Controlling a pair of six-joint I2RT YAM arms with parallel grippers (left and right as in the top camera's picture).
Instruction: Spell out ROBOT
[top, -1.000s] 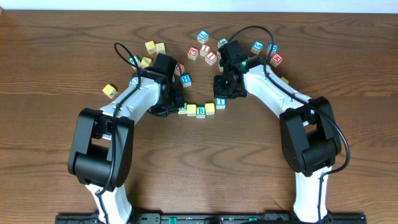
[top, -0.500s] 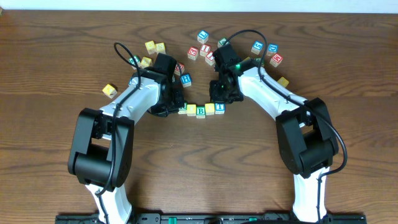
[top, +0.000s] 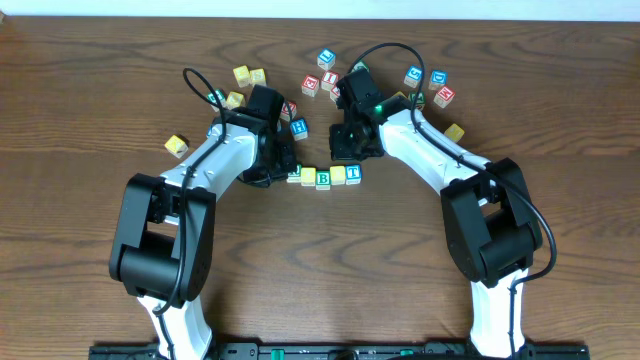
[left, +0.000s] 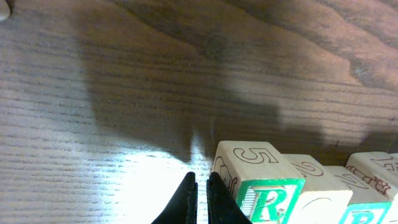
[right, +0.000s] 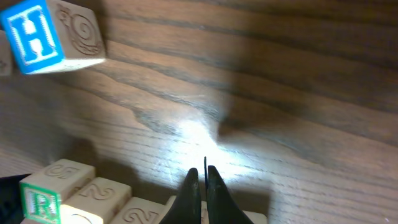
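A row of letter blocks lies mid-table: a green R block (left: 264, 193), a yellow block (top: 308, 177), a green B block (top: 323, 180), another yellow block (top: 338, 175) and a blue T block (top: 354, 172). My left gripper (top: 283, 170) is shut and empty, with its fingertips (left: 199, 186) on the table against the left side of the R block. My right gripper (top: 346, 150) is shut and empty, just behind the right end of the row. In the right wrist view its fingertips (right: 200, 177) sit over the row and the R block (right: 38, 202) shows at the lower left.
A blue H block (top: 298, 127) lies behind the row and shows in the right wrist view (right: 37, 34). Loose blocks are scattered at the back: red ones (top: 310, 85), blue ones (top: 414, 74) and yellow ones (top: 242, 75). Single yellow blocks lie at the left (top: 176, 146) and the right (top: 455, 131).
My right gripper has moved left and slightly back along the row. The T block now sits a little lower, in line with the other blocks. The left arm has not moved.
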